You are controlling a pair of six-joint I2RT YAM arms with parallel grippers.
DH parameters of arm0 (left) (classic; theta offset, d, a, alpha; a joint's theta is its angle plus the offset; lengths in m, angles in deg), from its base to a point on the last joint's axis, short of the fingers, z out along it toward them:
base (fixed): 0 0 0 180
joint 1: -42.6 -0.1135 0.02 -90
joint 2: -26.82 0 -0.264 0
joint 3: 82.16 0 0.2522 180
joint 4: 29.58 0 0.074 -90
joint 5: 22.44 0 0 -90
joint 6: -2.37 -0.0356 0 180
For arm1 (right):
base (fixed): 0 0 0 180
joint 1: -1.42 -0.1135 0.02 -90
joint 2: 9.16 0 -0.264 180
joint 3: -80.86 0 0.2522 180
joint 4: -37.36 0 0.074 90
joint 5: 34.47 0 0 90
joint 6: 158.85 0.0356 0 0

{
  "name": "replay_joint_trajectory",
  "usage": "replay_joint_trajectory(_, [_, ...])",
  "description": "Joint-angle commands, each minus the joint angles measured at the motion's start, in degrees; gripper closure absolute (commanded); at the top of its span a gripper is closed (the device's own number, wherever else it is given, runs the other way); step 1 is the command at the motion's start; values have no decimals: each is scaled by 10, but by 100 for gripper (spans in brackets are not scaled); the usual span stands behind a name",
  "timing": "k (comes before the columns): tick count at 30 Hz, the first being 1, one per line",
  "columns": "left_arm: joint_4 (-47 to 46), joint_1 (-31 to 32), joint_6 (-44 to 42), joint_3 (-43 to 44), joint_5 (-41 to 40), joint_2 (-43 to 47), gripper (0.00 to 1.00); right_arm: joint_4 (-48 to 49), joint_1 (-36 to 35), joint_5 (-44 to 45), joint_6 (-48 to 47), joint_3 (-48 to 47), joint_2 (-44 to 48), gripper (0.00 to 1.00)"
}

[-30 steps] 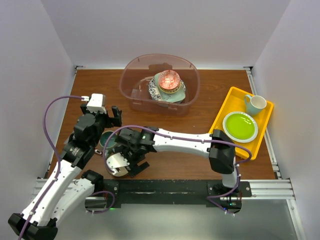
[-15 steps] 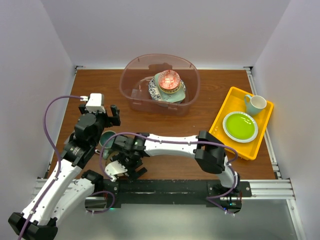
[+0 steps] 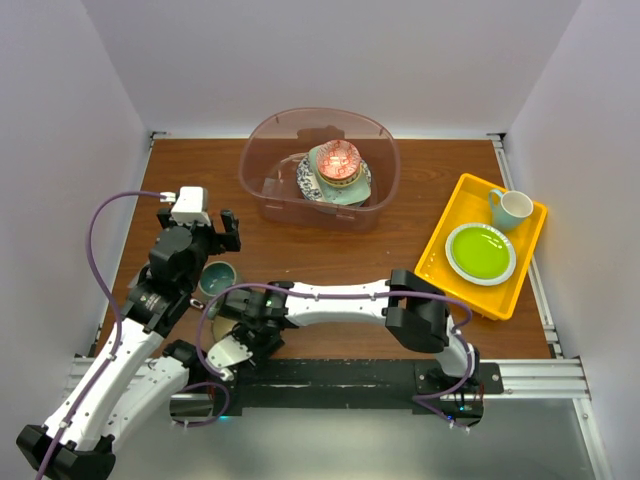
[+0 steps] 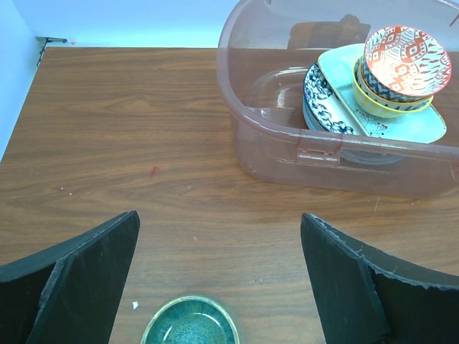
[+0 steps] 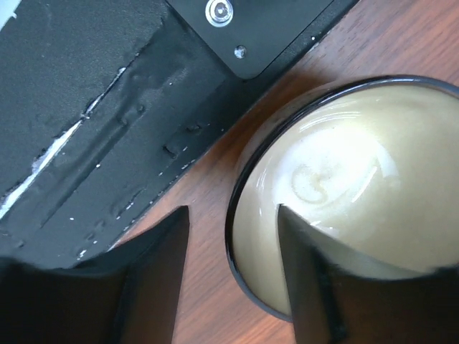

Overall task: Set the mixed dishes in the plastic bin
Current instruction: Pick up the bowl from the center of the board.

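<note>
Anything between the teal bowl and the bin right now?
Nothing. In the left wrist view, only bare wooden tabletop runs from the teal bowl up to the bin.

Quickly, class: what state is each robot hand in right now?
Left hand: open, empty.
Right hand: astride the rim of the cream bowl; grip cannot be told.

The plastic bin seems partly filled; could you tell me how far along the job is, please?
Done: a blue-patterned plate, mint dish and patterned bowl sit stacked in the plastic bin. In hand: the right fingers straddle the rim of the tan bowl, not yet lifted. Remaining: the teal bowl by the open left fingers, and the mug and green plate on the yellow tray.
</note>
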Motion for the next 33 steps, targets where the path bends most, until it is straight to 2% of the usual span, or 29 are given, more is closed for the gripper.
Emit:
replay_joint_trajectory(1, [-16, -3, 0, 0, -12, 4, 0, 11, -2, 10, -9, 10, 8, 60])
replay_joint_trajectory(5, [-16, -3, 1, 0, -12, 4, 0, 3, -2, -3, -16, 17, 10, 78])
replay_joint_trajectory(12, [-15, -3, 0, -1, -12, 3, 0, -7, -3, -8, -34, 42, 33, 99])
replay_joint_trajectory(33, [-20, -3, 4, -2, 12, -1, 0, -85, -2, 18, -70, 108, 138, 100])
